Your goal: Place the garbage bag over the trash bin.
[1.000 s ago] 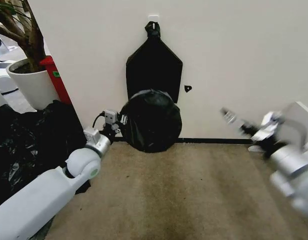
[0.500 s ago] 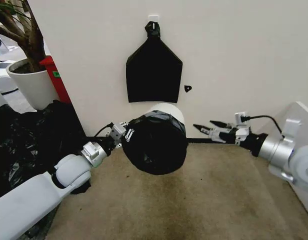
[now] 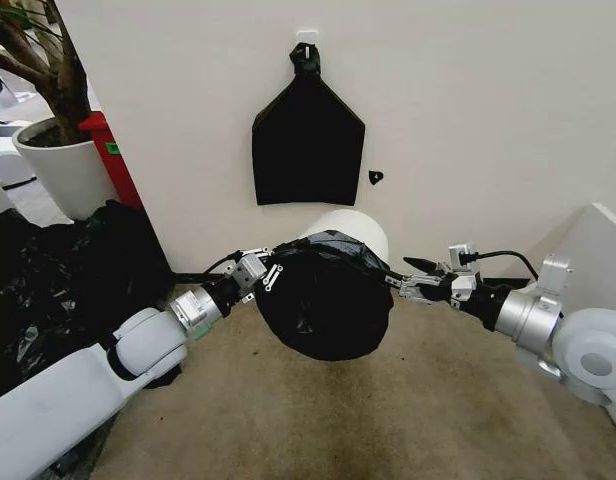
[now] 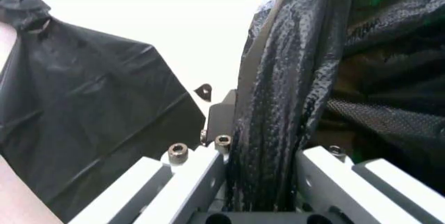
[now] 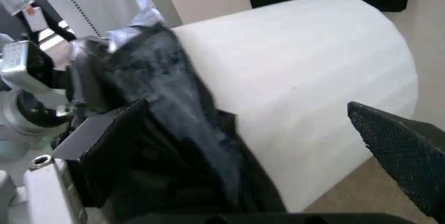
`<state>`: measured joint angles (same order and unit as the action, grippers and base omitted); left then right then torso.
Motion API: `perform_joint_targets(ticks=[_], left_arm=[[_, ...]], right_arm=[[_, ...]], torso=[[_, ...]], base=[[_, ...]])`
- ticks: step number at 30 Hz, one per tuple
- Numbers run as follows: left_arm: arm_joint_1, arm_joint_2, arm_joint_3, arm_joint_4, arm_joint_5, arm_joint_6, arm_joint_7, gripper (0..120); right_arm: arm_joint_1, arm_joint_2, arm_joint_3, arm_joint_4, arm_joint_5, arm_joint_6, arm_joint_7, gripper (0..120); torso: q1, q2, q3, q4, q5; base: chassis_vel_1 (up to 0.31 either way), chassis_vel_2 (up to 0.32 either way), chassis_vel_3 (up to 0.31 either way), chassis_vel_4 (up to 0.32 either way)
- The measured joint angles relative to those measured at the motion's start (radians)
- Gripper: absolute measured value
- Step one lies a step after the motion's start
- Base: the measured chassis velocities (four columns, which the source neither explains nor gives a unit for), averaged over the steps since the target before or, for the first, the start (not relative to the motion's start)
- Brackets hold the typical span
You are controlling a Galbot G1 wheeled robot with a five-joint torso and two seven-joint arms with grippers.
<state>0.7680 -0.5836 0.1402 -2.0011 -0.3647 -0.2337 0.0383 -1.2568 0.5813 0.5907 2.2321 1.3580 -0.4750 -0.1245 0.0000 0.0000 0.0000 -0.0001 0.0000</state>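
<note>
The trash bin (image 3: 354, 224), a cream-white bucket, hangs in the air in front of the wall, tipped with its mouth toward me. The glossy black garbage bag (image 3: 323, 306) covers that mouth and bulges forward. My left gripper (image 3: 271, 272) holds the left edge; in the left wrist view it (image 4: 261, 182) is shut on a bunched fold of the garbage bag (image 4: 278, 104). My right gripper (image 3: 403, 285) reaches the bag's right edge. The right wrist view shows its fingers (image 5: 104, 135) spread wide, open, with the garbage bag's (image 5: 174, 94) hem and the trash bin's (image 5: 299, 78) wall between them.
A flat black bag (image 3: 306, 150) hangs from a hook on the white wall behind. A big white plant pot (image 3: 58, 165) and a large heap of black film (image 3: 48, 280) sit at the left. Brown carpet (image 3: 338, 420) lies below, and a white box (image 3: 593, 240) stands at the right.
The left arm has carried the bagged bin forward and to the right, away from the wall. The right arm has swung in from the far right and now touches the bag's right edge.
</note>
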Motion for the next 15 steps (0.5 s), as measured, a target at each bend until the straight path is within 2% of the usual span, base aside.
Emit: perform_joint_targets(ticks=[15], left_arm=[[0.025, 0.028, -0.022, -0.055, -0.007, 0.001, 0.001, 0]], right_arm=[[0.017, -0.013, -0.013, -0.012, -0.01, -0.001, -0.014, 100]], torso=[[0.0, 0.0, 0.0, 0.0001, 0.0]], base=[[0.0, 0.0, 0.0, 0.0]])
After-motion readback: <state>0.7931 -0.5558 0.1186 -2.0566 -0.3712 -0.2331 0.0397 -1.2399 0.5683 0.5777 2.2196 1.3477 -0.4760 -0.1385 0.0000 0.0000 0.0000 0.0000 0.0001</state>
